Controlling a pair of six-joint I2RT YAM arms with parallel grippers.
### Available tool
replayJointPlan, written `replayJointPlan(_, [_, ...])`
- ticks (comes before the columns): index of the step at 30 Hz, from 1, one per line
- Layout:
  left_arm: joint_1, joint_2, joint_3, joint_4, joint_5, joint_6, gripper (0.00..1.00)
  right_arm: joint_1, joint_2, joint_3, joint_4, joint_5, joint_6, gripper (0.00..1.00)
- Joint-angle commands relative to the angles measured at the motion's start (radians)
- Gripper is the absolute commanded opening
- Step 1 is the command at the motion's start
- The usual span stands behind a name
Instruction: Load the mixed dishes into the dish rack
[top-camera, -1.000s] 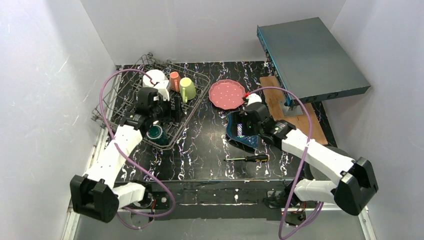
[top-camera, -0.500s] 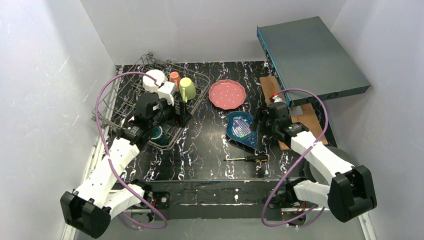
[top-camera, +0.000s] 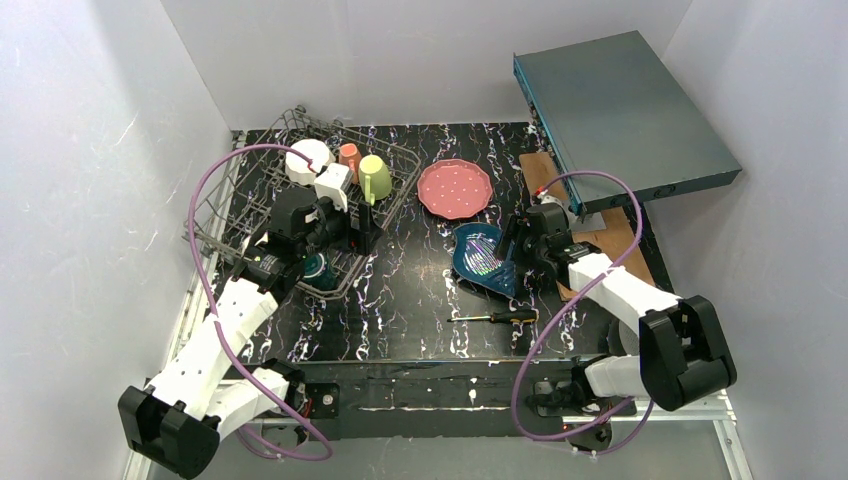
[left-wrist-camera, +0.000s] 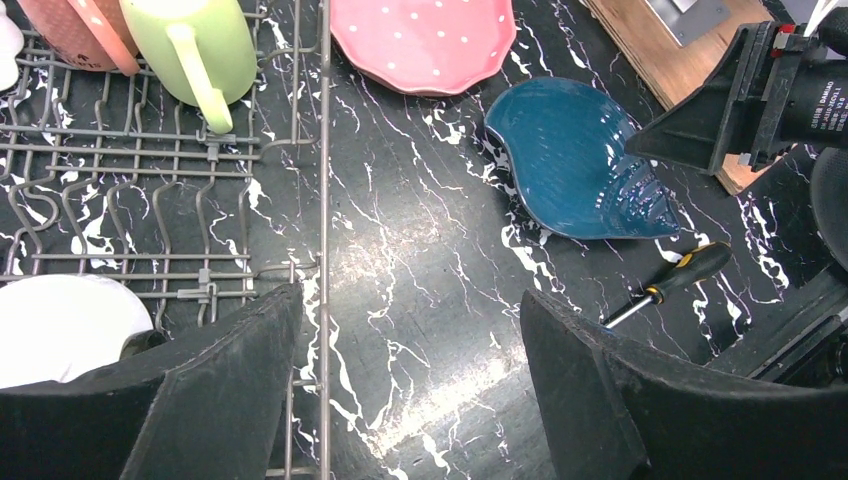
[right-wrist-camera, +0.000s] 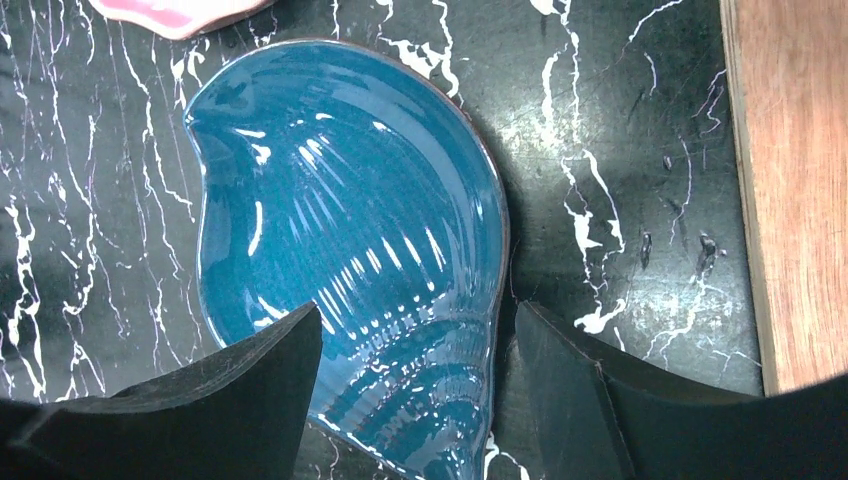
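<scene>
The dish rack (top-camera: 235, 215), a grey wire basket, stands at the left. In it are a white bowl (top-camera: 305, 160), a small salmon cup (top-camera: 349, 155), a yellow-green mug (top-camera: 375, 177) and a green-inside cup (top-camera: 315, 268). My left gripper (left-wrist-camera: 410, 380) hangs open over the rack's right rim (left-wrist-camera: 324, 200), holding nothing. The pink dotted plate (top-camera: 455, 188) lies flat on the table. Below it lies the blue leaf-shaped ribbed plate (right-wrist-camera: 340, 230). My right gripper (right-wrist-camera: 415, 370) is open astride the plate's narrow end, one finger over its inside and the other just outside its right rim.
A black-and-yellow screwdriver (top-camera: 495, 316) lies near the front, below the blue plate. A wooden board (top-camera: 590, 225) sits right of the plate, under a tilted teal-grey metal box (top-camera: 620, 110). White walls close in both sides and the back.
My right gripper has swung to the blue plate's right side and its jaws have narrowed around the narrow end. The left gripper shifted slightly toward the rack's right rim.
</scene>
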Motion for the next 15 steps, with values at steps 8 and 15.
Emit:
replayJointPlan(8, [-0.005, -0.009, 0.005, -0.005, -0.039, 0.019, 0.79, -0.022, 0.111, -0.065, -0.017, -0.070, 0.078, 0.75])
replayJointPlan(15, [-0.005, 0.004, 0.003, -0.006, -0.047, 0.021, 0.79, -0.021, 0.170, -0.081, 0.043, -0.092, 0.099, 0.68])
